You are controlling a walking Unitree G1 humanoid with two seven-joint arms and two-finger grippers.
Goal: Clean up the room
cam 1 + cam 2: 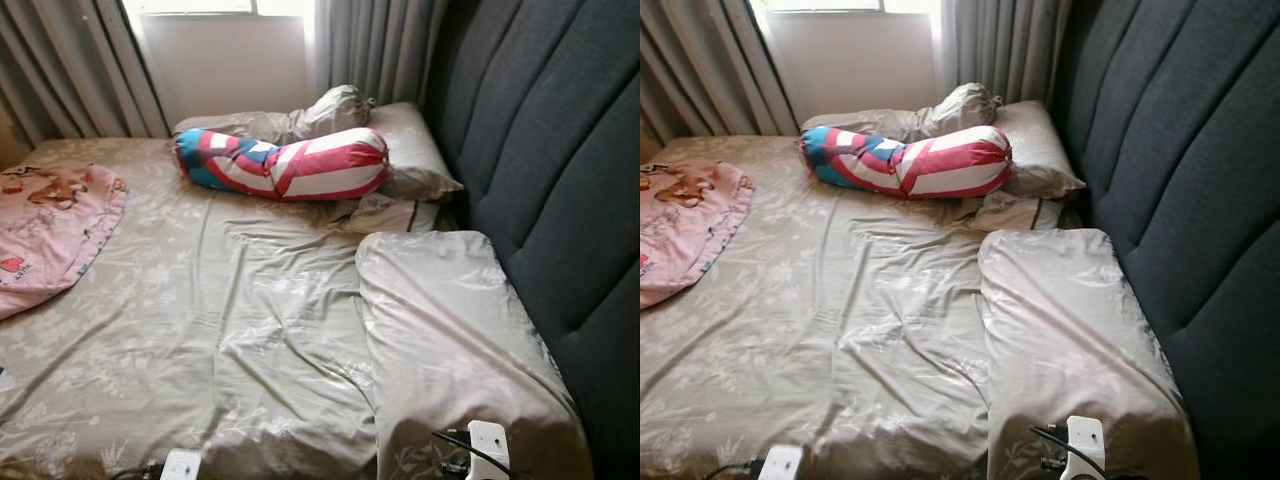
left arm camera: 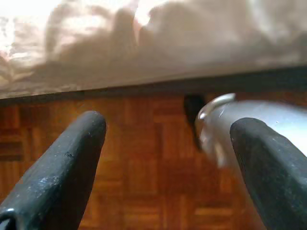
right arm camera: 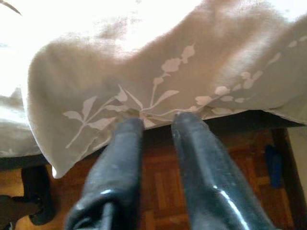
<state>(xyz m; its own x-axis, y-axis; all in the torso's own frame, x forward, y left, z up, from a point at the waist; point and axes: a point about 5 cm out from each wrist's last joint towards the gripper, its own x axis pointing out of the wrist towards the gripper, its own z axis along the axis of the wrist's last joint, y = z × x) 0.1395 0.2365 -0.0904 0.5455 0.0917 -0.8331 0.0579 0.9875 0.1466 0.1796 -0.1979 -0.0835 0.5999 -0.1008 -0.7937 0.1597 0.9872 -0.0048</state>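
Beside headboard (image 1: 560, 170), pillow (image 1: 455, 340) (bolster (image 1: 285, 163) beyond).

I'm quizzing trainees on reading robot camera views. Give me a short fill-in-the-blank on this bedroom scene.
1. The striped bolster lies at the head of the ____.
2. The blanket at the robot's left is mostly ____ in colour.
3. The right hand has its fingers at the hanging edge of the ____ sheet.
4. Under the left hand the floor is made of ____.

Missing words: bed; pink; leaf-patterned; wood
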